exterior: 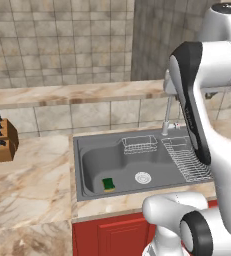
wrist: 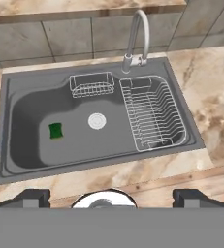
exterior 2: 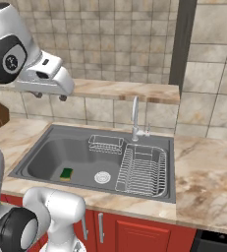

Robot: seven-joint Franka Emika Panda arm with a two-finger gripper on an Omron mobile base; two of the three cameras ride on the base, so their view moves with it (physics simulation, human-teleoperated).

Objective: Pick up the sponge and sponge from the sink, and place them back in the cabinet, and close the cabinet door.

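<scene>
green sponge [wrist: 56,130] in sink [wrist: 31,87], yellow layer barely visible

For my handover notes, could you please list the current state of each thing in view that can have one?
Green-topped rectangular sponge: lying flat on the basin floor, untouched.
Grey metal sink: dry, tap not running.
Curved silver tap: upright, off.
Wire dish rack: empty.
Small wire basket: empty.
Gripper: fingers wide open, above the sink's front edge, holding nothing.

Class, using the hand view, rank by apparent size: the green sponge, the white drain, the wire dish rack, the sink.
1. sink
2. wire dish rack
3. white drain
4. green sponge, close to the drain in apparent size
</scene>
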